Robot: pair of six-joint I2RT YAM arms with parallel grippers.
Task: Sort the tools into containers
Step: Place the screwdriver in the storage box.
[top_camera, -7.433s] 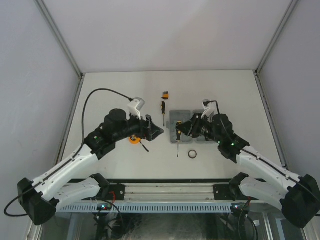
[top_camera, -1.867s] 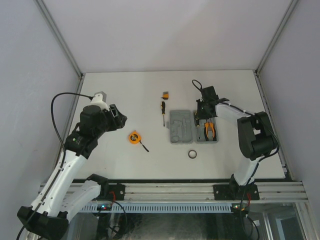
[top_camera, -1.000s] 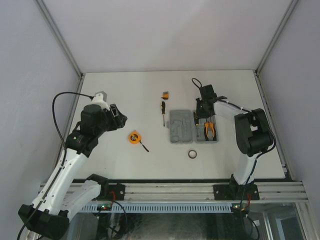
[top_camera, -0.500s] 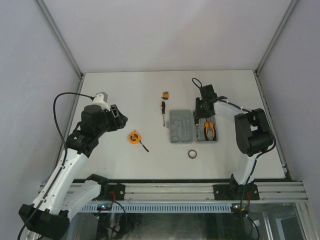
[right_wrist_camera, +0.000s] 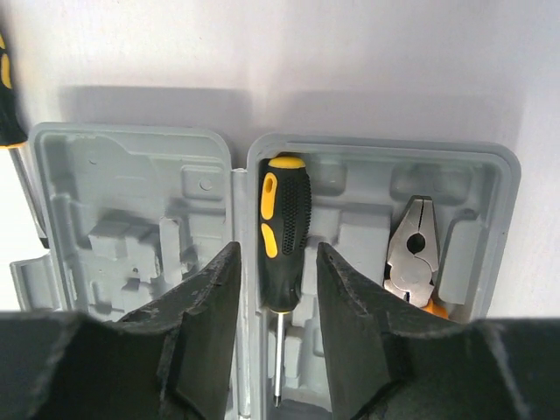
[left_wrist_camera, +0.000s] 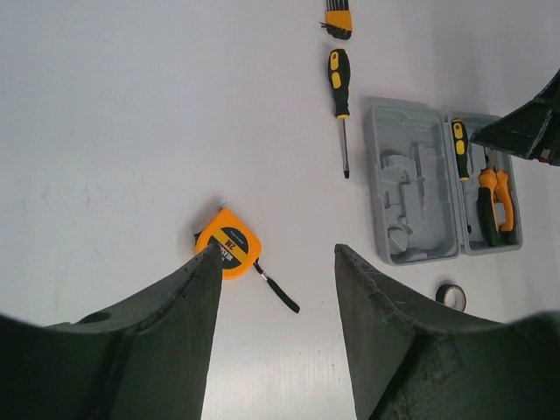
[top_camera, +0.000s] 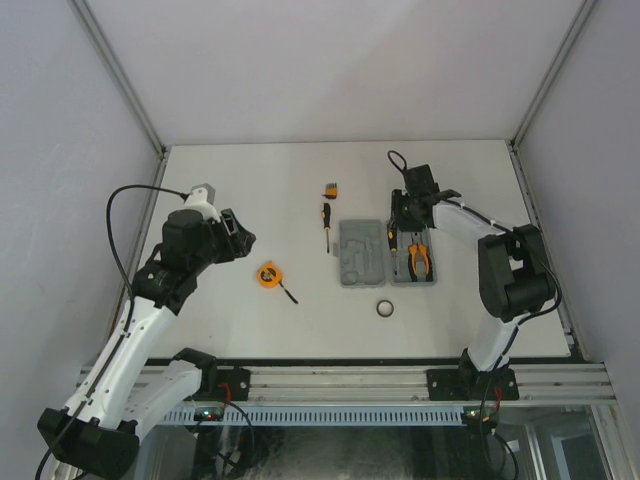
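The grey tool case (top_camera: 360,256) lies open at centre right. Orange-handled pliers (top_camera: 418,258) and one black-and-yellow screwdriver (right_wrist_camera: 282,229) lie in its right half (right_wrist_camera: 367,179). My right gripper (top_camera: 404,214) hovers over that half, open, its fingers either side of the screwdriver without touching it. The second screwdriver (top_camera: 325,222) and the tiny orange-black block (top_camera: 331,188) lie left of the case. The orange tape measure (top_camera: 267,275) and the black ring (top_camera: 385,309) lie nearer the front. My left gripper (top_camera: 240,241) is open and empty, raised left of the tape measure (left_wrist_camera: 227,249).
The left half of the case (left_wrist_camera: 411,188) holds only moulded recesses. The tape measure's black strap (left_wrist_camera: 278,289) trails to the right. Grey walls enclose the white table on three sides.
Since the earliest frame my right gripper carried a screwdriver into the case's right half and let it go. My left arm pulled back leftward off the tape measure. Lately the right gripper rose slightly.
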